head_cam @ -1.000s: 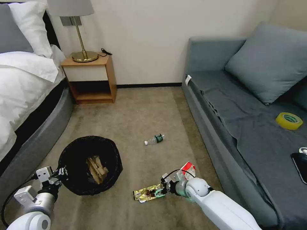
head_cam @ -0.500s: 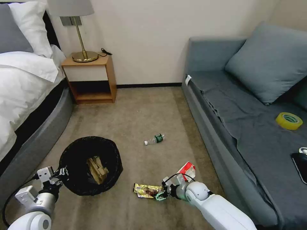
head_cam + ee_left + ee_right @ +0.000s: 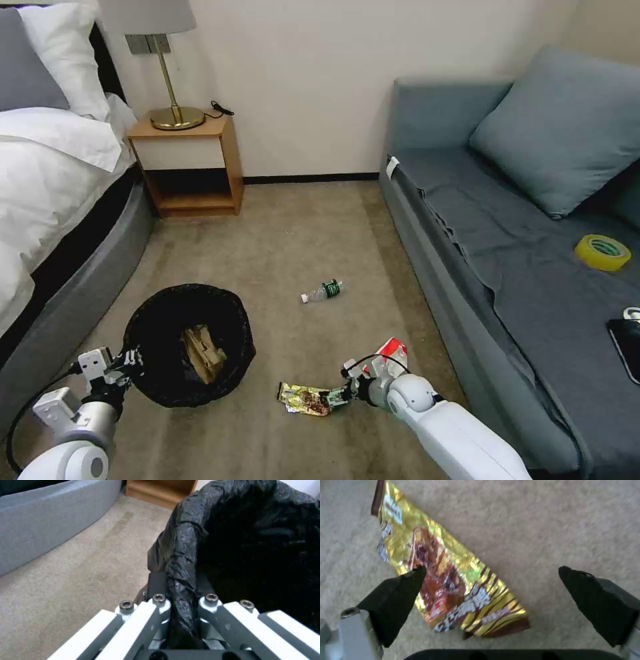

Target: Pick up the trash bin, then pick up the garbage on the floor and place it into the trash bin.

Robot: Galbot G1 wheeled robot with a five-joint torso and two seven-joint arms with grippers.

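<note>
Left claw (image 3: 181, 602) pinches trash bin (image 3: 189, 343) rim; right claw (image 3: 493, 600) spread over gold wrapper (image 3: 443, 580) — end hidden.

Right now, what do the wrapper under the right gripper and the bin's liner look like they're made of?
The wrapper looks like metallised foil film: mirror-bright gold with sharp creases and printed brown graphics, lying flat on the carpet between the open fingers of the right gripper. The bin liner seems to be thin plastic: glossy black, finely crinkled, bunching where the left gripper pinches its rim.
</note>
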